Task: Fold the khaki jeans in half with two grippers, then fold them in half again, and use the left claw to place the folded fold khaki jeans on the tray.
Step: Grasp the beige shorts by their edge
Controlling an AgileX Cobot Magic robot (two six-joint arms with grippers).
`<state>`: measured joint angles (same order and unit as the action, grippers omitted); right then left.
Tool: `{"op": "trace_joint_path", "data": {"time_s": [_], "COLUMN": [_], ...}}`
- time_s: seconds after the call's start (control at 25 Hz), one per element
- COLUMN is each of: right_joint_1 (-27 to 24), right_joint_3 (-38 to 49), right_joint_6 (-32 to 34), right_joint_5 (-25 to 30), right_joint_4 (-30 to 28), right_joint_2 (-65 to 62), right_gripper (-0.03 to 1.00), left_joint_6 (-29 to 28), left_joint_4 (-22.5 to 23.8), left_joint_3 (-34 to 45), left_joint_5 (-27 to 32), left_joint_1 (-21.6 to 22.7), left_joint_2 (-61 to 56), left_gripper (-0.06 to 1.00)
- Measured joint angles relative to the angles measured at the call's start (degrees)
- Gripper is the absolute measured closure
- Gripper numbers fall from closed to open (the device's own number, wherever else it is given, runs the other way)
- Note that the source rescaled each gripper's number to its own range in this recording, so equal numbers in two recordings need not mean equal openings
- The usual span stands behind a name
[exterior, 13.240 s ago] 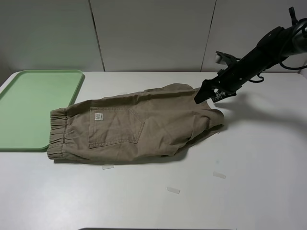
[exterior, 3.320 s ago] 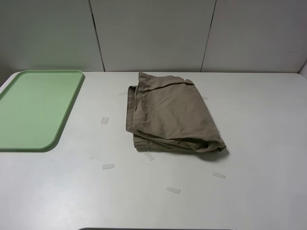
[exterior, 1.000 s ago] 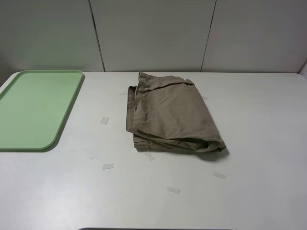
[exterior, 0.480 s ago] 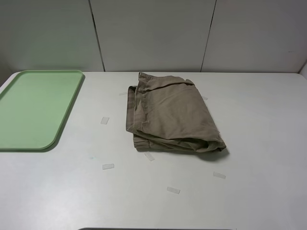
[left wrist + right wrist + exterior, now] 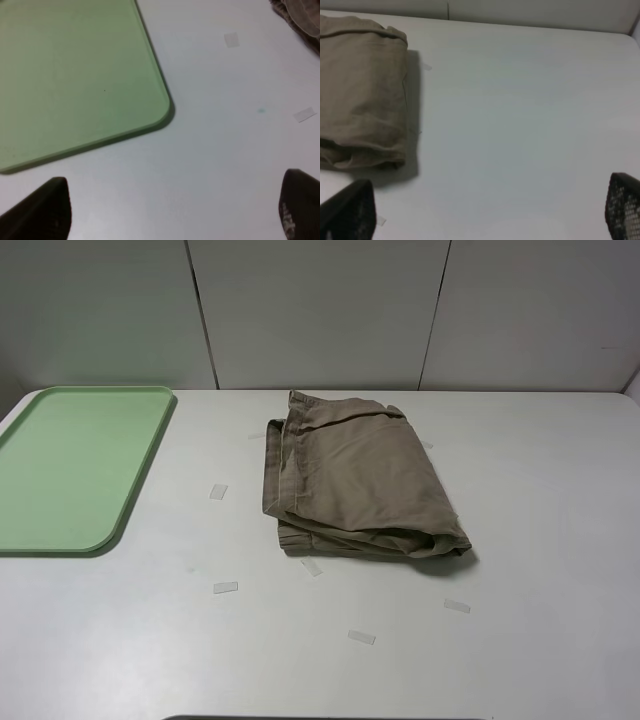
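My left gripper (image 5: 172, 210) hangs over the white table (image 5: 540, 540) with its two dark fingers (image 5: 42, 210) spread wide. Only tabletop shows between them, so it grips nothing. In my left wrist view the rounded corner of the mint-green tray (image 5: 75, 75) lies flat on the table beyond the fingers, and a scrap of khaki cloth just shows at the far corner of that view. My right gripper (image 5: 487, 210) is spread just as wide over the table, and it too has nothing in its grasp. The khaki jeans (image 5: 355, 485) lie near the middle of the table, folded into a compact, roughly rectangular bundle of stacked layers. The thick, rolled edge of the bundle faces the front of the table, and a stitched seam runs down its left side in the high view. The jeans rest on the table, not on the tray, which sits at the table's left end, well apart from them, with tabletop between the two. Neither gripper touches the cloth. In my right wrist view the bundle sits off to one side of the fingers and casts a dark shadow on the table beside it. Small clear tape pieces (image 5: 225, 588) are stuck to the table around the garment. One lies between the tray and the jeans, one is just beside the bundle's front edge, three others are nearer the table's front, and two are farther back, on either side of the bundle.
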<state>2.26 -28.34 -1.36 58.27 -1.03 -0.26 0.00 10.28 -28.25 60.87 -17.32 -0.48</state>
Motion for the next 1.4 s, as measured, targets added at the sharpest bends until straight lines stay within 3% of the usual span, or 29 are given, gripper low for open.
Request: {"op": "trace_joint_path", "data": {"time_s": [0.24,0.36,0.52,0.76,0.96,1.12,1.28,1.4], "right_joint_1": [0.0,0.0,0.0,0.0,0.0,0.0,0.0,0.0], "right_joint_3": [0.0,0.0,0.0,0.0,0.0,0.0,0.0,0.0], "right_joint_6": [0.0,0.0,0.0,0.0,0.0,0.0,0.0,0.0], "right_joint_5": [0.0,0.1,0.1,0.1,0.1,0.1,0.0,0.0], "right_joint_4": [0.0,0.1,0.1,0.1,0.1,0.1,0.1,0.1], "right_joint_2": [0.0,0.0,0.0,0.0,0.0,0.0,0.0,0.0], "right_gripper": [-0.03,-0.03,-0.03,-0.03,-0.03,-0.03,-0.03,-0.03], "left_joint_6": [0.0,-2.9,-6.5,-6.4,2.9,19.4,37.8,48.7], "left_joint_4": [-0.9,-1.1,-1.8,-8.6,-22.3,-39.8,-57.5,-67.6], "left_joint_3": [0.0,-0.8,-1.1,-1.3,-1.3,-1.3,-1.3,-1.4], "left_joint_5": [-1.6,-4.9,-10.1,-22.6,-35.1,-40.5,-41.5,-41.6], "left_joint_1": [0.0,0.0,0.0,0.0,0.0,1.2,5.0,7.6], "left_joint_2": [0.0,0.7,7.7,24.1,38.7,49.1,58.8,65.7], "left_gripper": [0.14,0.14,0.14,0.14,0.15,0.16,0.16,0.16]}}
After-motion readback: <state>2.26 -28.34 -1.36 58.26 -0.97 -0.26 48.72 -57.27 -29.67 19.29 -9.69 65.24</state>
